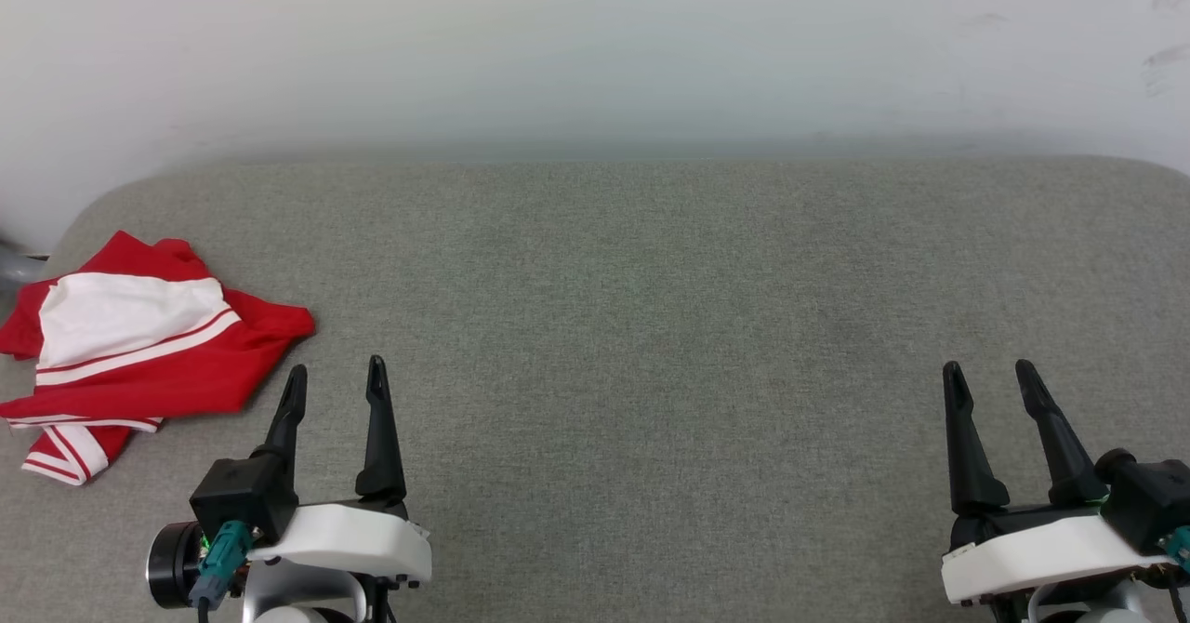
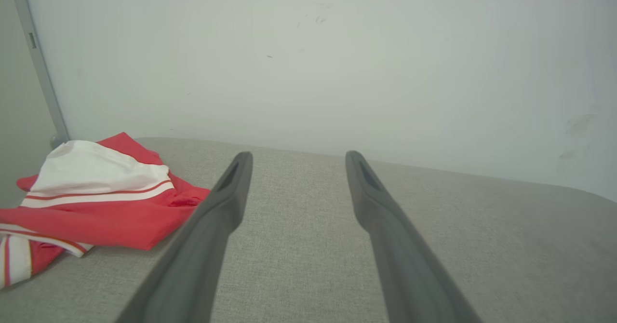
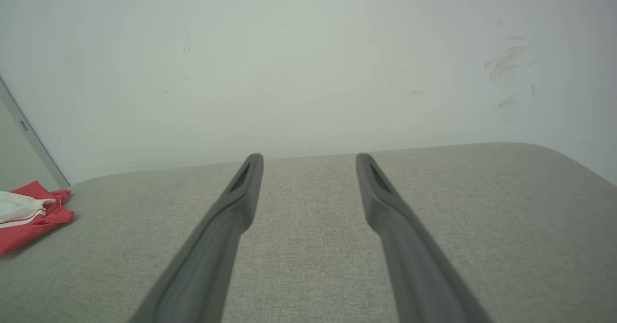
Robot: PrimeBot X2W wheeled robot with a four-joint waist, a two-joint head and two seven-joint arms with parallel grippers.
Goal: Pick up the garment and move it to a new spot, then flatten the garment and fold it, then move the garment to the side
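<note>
Pale wall (image 1: 595,46) runs across 12 o'clock, scuffed at the 2 o'clock corner. Grey fabric-covered table (image 1: 651,325) takes up most of the head view, with rounded far corners.

The garment (image 1: 139,353) lies at 9 o'clock, hard against the table's left edge. It is red with a white panel and striped trim, bunched in loose layers and not flat. No letters or number are visible.

Left hand (image 1: 335,377) is at 7 o'clock, fingers spread and holding nothing. Its tips are just beside the garment's right hem and not touching it. Right hand (image 1: 988,372) is at 5 o'clock, also spread and holding nothing, well apart from the garment.

Judgement: the pick-up looks not yet done, though a rough fold already parked to the side can't be ruled out.

Risks:
- The garment sits at the table edge, so a sideways nudge from the left fingers could push it off toward 9 o'clock.
- Pinching only the top layer would let the rest unfurl and drag, leaving it twisted for flattening.
- Coming down too low could catch the fingertips in the table's fabric cover.
- The right hand has a long cross-reach toward 9 o'clock, which risks clashing with the left arm.
</note>
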